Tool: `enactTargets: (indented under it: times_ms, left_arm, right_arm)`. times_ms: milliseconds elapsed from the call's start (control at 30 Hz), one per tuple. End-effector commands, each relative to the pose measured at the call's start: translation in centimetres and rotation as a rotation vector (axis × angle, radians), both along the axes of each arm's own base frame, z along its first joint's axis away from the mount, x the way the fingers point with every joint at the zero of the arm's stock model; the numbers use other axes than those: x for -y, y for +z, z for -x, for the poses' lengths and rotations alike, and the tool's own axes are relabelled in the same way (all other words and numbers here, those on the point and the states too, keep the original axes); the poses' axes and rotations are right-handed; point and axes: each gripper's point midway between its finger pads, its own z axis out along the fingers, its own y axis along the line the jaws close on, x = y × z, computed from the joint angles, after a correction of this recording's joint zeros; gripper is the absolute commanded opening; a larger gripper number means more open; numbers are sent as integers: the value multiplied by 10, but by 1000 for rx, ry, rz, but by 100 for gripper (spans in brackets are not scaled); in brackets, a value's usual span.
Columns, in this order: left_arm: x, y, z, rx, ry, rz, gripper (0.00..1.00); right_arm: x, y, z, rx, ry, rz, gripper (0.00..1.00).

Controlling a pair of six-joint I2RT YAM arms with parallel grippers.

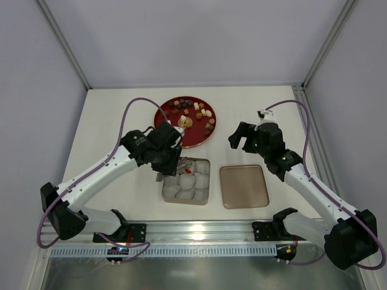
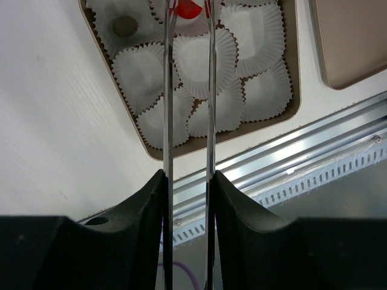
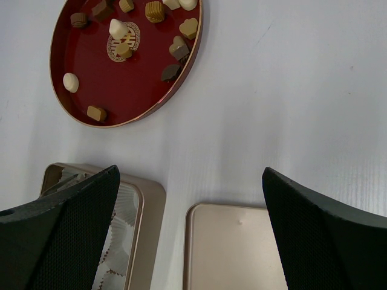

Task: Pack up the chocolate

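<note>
**Chocolate packing, one moment.** The chocolate (image 3: 188, 26), small brown, tan and cream candies, lies on a round red plate (image 3: 121, 84) toward the far edge of the white tabletop (image 1: 115, 99). One dark candy (image 2: 125, 25) sits in a crinkled white paper cup (image 2: 202, 57) of the gold rectangular tin (image 2: 293, 60) toward the near edge. The left tool (image 2: 189, 12) is over the tin, its thin fingers narrowly apart; there is a red piece (image 2: 187, 8) by the fingers, and whether it is gripped or rests in a paper cup cannot be told. The right tool (image 3: 190, 172) is spread wide and empty, hovering between the plate and the flat gold lid (image 1: 243, 186).

A white tabletop (image 1: 109, 109) carried a round red plate (image 3: 139, 84) with a gold emblem (image 3: 134, 37), toward its far edge. Closer to the near edge stood a gold tin (image 1: 186, 202) filled with crinkled white paper cups (image 2: 202, 57). A flat tan lid (image 1: 243, 186) lay just beside the tin, not touching it.
</note>
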Motion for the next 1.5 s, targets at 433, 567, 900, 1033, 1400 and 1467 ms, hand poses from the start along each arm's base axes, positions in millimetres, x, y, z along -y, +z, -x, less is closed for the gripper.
enactTargets:
  times_ms: [433, 567, 900, 1033, 1400, 1467]
  left_arm:
    - [25, 68, -21, 122, -2, 120, 38]
    - [27, 81, -50, 185, 24, 89, 38]
    - [27, 40, -152, 203, 130, -70, 40]
    - [30, 25, -179, 202, 149, -107, 39]
    - [37, -13, -204, 155, 158, -157, 39]
    - [37, -17, -207, 150, 161, -158, 39]
  right_arm:
    - [-3, 15, -9, 59, -3, -29, 100]
    - [-5, 17, -9, 61, 5, -32, 100]
    - [-7, 24, -2, 67, 32, -43, 100]
    - [-4, 28, 2, 76, 33, -33, 100]
    - [2, 30, 7, 82, 26, -9, 100]
    - [3, 30, 7, 84, 25, -8, 100]
